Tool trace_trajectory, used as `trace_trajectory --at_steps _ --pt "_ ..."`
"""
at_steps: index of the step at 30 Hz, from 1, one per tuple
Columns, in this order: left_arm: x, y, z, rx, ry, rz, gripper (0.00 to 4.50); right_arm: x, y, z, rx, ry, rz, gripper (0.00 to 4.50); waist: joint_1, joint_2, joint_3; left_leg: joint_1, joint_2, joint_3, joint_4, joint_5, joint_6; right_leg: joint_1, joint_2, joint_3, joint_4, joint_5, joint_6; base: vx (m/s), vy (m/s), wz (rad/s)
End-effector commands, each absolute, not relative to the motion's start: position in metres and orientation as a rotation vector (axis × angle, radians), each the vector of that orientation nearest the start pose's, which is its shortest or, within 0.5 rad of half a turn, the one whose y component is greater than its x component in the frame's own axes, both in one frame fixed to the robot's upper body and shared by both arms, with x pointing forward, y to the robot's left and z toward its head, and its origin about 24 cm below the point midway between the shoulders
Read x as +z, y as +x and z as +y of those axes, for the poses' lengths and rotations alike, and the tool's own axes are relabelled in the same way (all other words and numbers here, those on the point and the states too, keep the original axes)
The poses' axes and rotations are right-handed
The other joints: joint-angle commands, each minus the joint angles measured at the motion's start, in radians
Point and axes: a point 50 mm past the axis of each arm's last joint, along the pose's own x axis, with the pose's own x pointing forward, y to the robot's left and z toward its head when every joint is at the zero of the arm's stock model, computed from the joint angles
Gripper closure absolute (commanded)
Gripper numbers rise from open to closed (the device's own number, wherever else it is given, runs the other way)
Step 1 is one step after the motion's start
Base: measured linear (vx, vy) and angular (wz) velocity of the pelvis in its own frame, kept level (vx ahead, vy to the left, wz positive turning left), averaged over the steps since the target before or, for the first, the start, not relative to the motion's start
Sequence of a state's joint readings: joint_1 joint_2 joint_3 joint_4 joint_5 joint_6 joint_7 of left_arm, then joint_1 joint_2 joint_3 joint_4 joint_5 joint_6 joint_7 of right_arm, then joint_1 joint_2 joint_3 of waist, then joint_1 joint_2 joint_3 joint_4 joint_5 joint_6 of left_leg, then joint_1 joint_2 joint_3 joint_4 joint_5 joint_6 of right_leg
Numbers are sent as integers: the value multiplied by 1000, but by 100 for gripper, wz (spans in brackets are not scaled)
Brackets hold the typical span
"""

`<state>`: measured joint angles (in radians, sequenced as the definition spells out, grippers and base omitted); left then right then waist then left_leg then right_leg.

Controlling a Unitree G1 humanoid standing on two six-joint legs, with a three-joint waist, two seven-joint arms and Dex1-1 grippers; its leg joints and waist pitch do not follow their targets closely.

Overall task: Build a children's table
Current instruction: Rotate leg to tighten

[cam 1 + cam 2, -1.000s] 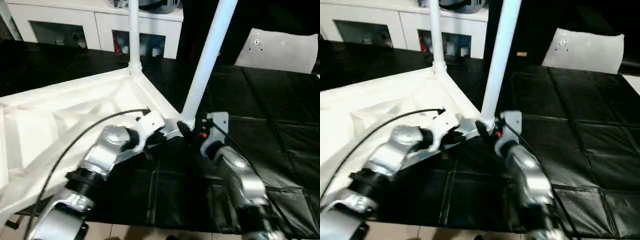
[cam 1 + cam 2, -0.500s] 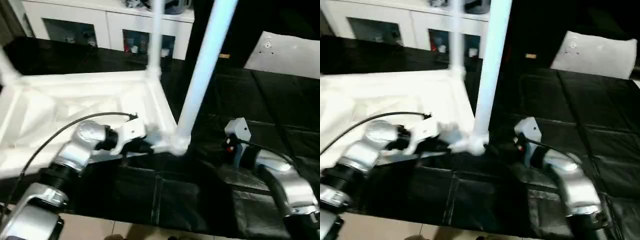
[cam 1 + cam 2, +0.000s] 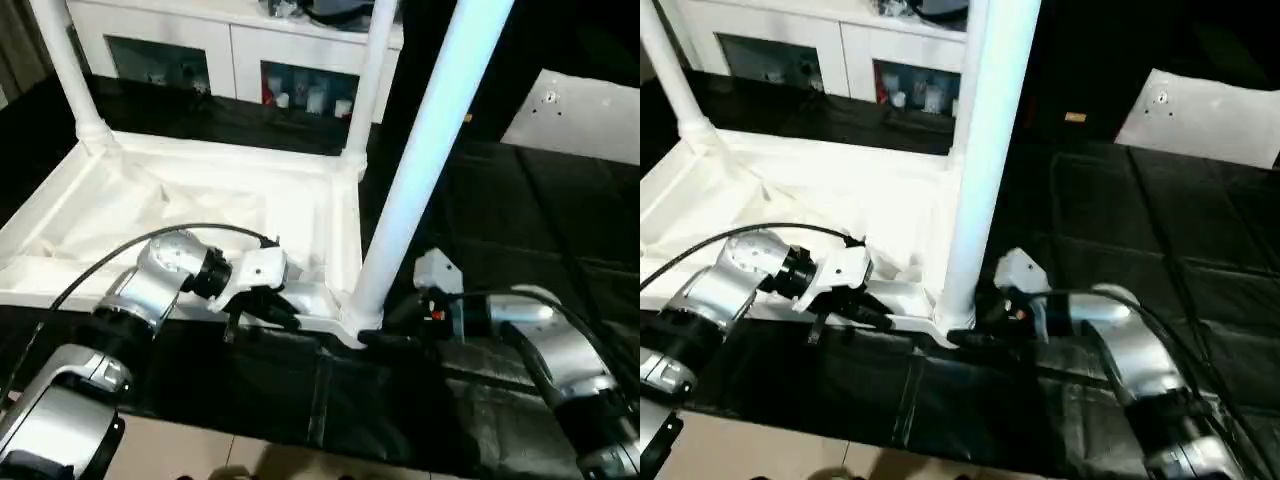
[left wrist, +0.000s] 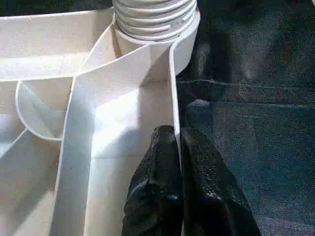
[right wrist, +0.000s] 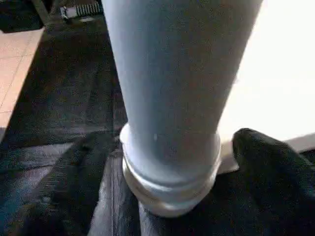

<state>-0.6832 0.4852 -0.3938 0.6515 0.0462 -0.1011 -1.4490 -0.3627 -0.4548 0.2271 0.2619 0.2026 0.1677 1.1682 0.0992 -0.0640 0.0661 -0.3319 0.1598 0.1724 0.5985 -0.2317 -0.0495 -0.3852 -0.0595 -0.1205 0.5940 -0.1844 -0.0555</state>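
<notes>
The children's table lies upside down on the black mat, its white ribbed tabletop [image 3: 200,200] facing up. Three white legs stand in corner sockets: far left [image 3: 65,70], far right [image 3: 370,90] and near right [image 3: 430,170]. My left gripper [image 4: 176,135] is shut on the tabletop's front rim [image 4: 172,88], just beside the near-right socket [image 4: 157,29]. My right gripper [image 5: 172,140] stands open around the base of the near-right leg [image 5: 172,88], one black finger [image 5: 64,182] on each side. In the left eye view it sits low beside that corner [image 3: 385,325].
A white cabinet with glass doors [image 3: 200,50] runs along the back. A flat white sheet with a small hole [image 3: 580,105] lies at the back right of the black mat [image 3: 520,220]. Pale floor [image 3: 200,450] shows past the mat's front edge. A black cable [image 3: 110,260] loops over my left forearm.
The tabletop has swung round and now lies squarer, with my left gripper still on its rim. My right gripper drew off to the right, then came back around the near leg's base.
</notes>
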Motion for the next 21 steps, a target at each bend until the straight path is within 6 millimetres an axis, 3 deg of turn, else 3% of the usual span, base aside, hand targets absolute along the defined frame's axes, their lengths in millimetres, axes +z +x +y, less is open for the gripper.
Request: trace_trajectory --at_steps 1,8,12,20,21 --pt "70 313 141 -1690 717 498 450 60 283 -150 1323 -218 311 58 -3 9 -69 -1 94 -29 -69 -33 49 58 -127 85 -60 -187 -179 0 0 0" --pt "69 314 141 -1705 720 500 450 57 285 -147 1369 -226 317 119 1 9 -71 -3 94 -27 -66 -14 55 60 -127 84 -54 -148 -190 0 0 0" --pt "69 314 142 -1707 723 504 450 56 285 -146 1379 -224 318 160 7 10 -70 -1 94 -26 -67 -27 51 58 -128 84 -59 -179 -181 0 0 0" --pt "65 318 141 -1627 691 498 450 48 277 -142 1392 -174 340 176 10 12 -69 -1 94 -27 -68 -32 46 58 -127 83 -59 -184 -175 0 0 0" --pt "65 320 139 -1591 667 489 450 45 275 -140 1374 -145 346 176 11 17 -67 2 96 -27 -69 -42 42 56 -128 84 -62 -191 -177 0 0 0"
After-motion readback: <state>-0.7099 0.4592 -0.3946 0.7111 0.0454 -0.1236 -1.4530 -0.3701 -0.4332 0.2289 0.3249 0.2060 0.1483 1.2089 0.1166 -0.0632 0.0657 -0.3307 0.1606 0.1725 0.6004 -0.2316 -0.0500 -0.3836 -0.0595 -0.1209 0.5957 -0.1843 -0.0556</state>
